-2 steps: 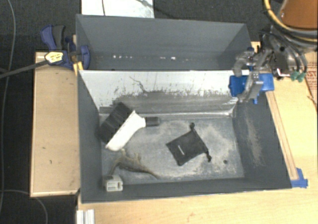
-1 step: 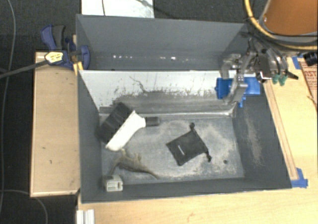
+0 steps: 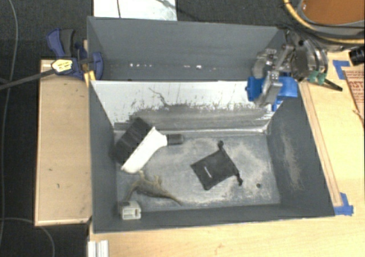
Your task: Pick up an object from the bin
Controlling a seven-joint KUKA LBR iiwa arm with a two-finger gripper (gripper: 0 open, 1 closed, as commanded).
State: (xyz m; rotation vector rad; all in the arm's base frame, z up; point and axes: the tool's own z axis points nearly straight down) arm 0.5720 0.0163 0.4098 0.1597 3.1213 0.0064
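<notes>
Presently, claw (image 3: pixel 267 97) is hanging at far right, its state impossible to tell; black flat pouch (image 3: pixel 214 171) is probably lying light and limp, so an edge grip is looking best.

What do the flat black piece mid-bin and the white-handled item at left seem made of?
Flat black piece: probably matte fabric or soft rubber; dull, with a limp tab. White-handled item: likely smooth moulded plastic, rounded and uniform; its black end unclear.

Grey bin (image 3: pixel 296 159) holds brush (image 3: pixel 140 145), black pouch (image 3: pixel 214 169), lizard (image 3: pixel 151 186), clip (image 3: pixel 130 211)
</notes>
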